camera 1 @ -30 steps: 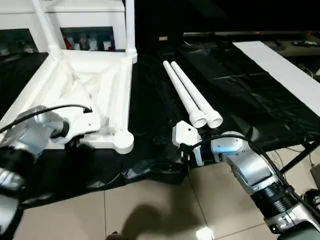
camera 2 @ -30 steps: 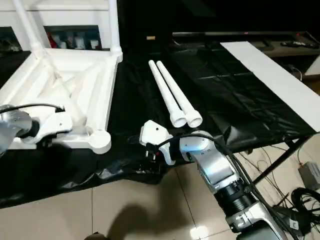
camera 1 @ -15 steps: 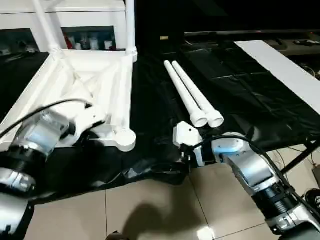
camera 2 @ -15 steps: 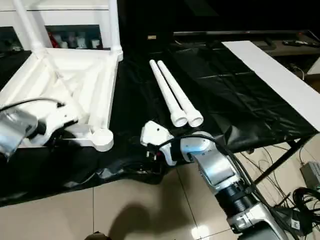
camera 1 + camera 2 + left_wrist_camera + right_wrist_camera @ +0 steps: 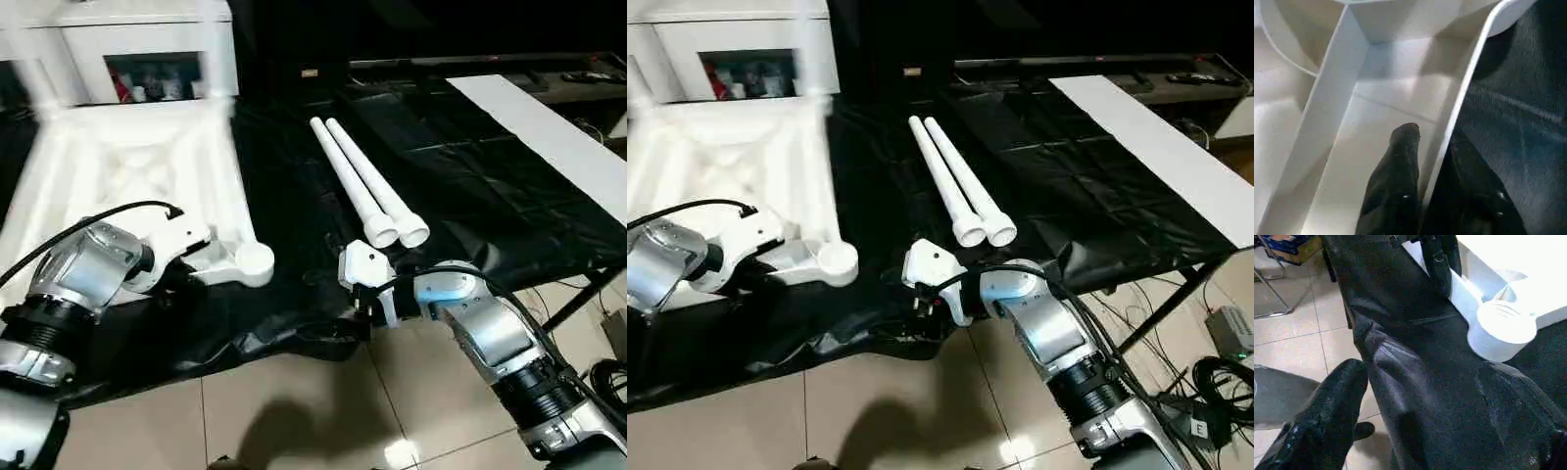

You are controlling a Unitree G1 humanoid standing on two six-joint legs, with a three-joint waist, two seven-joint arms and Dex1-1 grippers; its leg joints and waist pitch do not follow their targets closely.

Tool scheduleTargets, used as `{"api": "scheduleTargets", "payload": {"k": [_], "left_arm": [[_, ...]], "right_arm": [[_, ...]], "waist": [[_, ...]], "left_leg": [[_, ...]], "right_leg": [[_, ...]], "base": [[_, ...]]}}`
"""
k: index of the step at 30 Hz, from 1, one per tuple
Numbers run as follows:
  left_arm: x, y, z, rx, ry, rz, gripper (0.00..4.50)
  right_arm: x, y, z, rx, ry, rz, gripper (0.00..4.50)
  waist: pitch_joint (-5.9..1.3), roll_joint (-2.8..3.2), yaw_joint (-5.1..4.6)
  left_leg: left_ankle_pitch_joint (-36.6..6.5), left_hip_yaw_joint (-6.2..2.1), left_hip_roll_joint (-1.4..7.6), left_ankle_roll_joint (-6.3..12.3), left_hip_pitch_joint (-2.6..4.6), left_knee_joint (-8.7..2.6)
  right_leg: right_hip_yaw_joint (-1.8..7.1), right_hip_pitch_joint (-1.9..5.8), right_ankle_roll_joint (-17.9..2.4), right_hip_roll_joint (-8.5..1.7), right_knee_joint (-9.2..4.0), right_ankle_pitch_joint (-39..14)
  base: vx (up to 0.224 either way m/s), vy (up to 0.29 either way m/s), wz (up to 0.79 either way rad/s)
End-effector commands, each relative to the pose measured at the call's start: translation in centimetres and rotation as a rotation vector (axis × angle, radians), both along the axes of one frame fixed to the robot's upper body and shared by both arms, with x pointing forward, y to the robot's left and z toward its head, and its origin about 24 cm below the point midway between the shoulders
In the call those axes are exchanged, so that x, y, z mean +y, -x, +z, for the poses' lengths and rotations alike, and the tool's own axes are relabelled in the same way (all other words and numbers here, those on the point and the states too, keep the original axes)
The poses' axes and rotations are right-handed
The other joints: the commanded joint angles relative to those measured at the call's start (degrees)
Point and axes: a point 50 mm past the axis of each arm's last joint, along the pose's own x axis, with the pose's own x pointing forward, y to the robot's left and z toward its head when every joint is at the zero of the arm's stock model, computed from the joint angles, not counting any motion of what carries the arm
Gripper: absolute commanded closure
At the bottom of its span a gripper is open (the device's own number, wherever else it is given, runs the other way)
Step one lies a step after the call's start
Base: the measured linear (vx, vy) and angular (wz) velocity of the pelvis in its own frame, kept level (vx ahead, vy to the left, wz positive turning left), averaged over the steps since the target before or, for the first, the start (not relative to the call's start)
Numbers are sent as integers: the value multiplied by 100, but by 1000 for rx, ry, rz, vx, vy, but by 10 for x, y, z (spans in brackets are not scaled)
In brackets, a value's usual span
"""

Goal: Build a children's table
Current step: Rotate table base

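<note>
White tabletop (image 5: 127,186) lying underside up on the black-draped table (image 5: 470,186), left gripper (image 5: 1422,166) with jaws clamped over its near rim (one finger inside), two loose legs (image 5: 367,186) beside it, right gripper (image 5: 1420,396) jaws wide, holding nothing.

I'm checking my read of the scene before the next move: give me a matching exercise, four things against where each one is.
Things:
1. two loose legs
2. left hand
3. right hand
4. near corner socket

Places:
A. astride the tabletop's side wall
B. side by side on the black sheet
C. open over the sheet's front edge
D. at the end of the tabletop, by the left hand

Pairs: 1-B, 2-A, 3-C, 4-D
</note>
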Motion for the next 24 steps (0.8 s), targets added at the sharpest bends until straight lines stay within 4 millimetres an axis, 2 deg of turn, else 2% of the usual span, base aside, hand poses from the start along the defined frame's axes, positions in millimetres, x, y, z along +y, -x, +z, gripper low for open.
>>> {"api": "scheduleTargets", "payload": {"k": [1,4,7,9,10,11,12,14,16,17,19,20,21,22,23,24], "left_arm": [[15,0,-1,-30,-41,130,395],[12,-3,-1,-72,-34,120,406],[1,-10,-1,-214,-13,-23,422],[0,-11,-1,-237,-19,-44,435],[0,-12,-1,-252,-24,-66,440],[0,-12,-1,-267,-32,-80,440],[0,-12,0,-295,-47,-121,392],[-3,-12,4,-307,-15,-171,392],[-6,-13,10,-343,14,-220,359],[-5,-15,13,-374,6,-224,350],[-2,-20,20,-489,-22,-229,342],[-3,-21,25,-541,-13,-246,332],[-2,-21,31,-598,21,-246,332],[-2,-21,33,-615,34,-247,332],[-1,-18,38,-646,89,-236,332],[-1,-17,40,-654,115,-226,332]], "right_arm": [[-3,-2,1,-9,5,-17,65],[-3,-2,0,-8,6,-21,65],[-4,-1,-2,-9,14,-29,65],[-4,-1,-2,-10,15,-30,65],[-5,-1,-2,-10,16,-33,65],[-5,0,-2,-11,17,-34,65],[-6,0,-2,-12,18,-38,65],[-7,1,-2,-12,17,-45,65],[-9,1,-2,-16,18,-55,65],[-9,1,-2,-18,17,-59,65],[-10,1,-1,-24,10,-75,65],[-10,1,-1,-28,3,-81,65],[-11,1,1,-32,-12,-99,65],[-12,1,1,-32,-18,-106,65],[-13,1,3,-37,-40,-132,65],[-14,1,4,-41,-49,-144,65]], "waist": [[-396,146,34],[-403,140,14],[-419,165,-12],[-427,162,-9],[-429,189,-11],[-425,192,-14],[-426,184,-12],[-424,207,15],[-403,227,45],[-404,215,71],[-394,213,93],[-402,190,98],[-396,184,110],[-396,161,102],[-400,175,101],[-395,152,93]], "left_leg": [[-1101,87,-34,-30,19,-367],[-1067,83,-41,-5,18,-359],[-1046,78,-44,21,11,-343],[-1035,75,-42,47,13,-338],[-1012,71,-31,44,25,-338],[-1065,74,-29,31,29,-341],[-1089,77,-29,28,33,-339],[-1186,77,-27,14,47,-341],[-1280,79,-12,-23,59,-352],[-1357,86,-6,-51,75,-356],[-1425,86,-11,-58,71,-355],[-1427,91,-5,-76,71,-358],[-1379,87,-15,-79,48,-357],[-1357,89,-17,-83,43,-361],[-1359,87,-6,-96,52,-363],[-1336,87,1,-115,45,-369]], "right_leg": [[258,335,-1331,-356,-438,-120],[255,345,-1339,-356,-442,-89],[256,358,-1370,-353,-435,78],[253,356,-1376,-346,-434,214],[252,343,-1401,-343,-414,343],[247,342,-1409,-339,-417,364],[248,343,-1412,-340,-414,353],[255,340,-1374,-351,-438,192],[257,317,-1366,-351,-438,65],[262,310,-1340,-354,-446,-46],[262,301,-1304,-353,-464,-172],[266,309,-1278,-356,-455,-199],[266,317,-1230,-362,-457,-239],[264,322,-1205,-361,-460,-274],[263,307,-1194,-366,-450,-310],[266,313,-1203,-377,-437,-307]], "base": [[0,0,0],[0,0,0],[0,0,0],[0,0,0],[0,0,0],[0,0,0],[0,0,0],[0,0,0],[0,0,0],[0,0,0],[0,0,0],[0,0,0],[0,0,0],[0,0,0],[0,0,0],[0,0,0]]}}
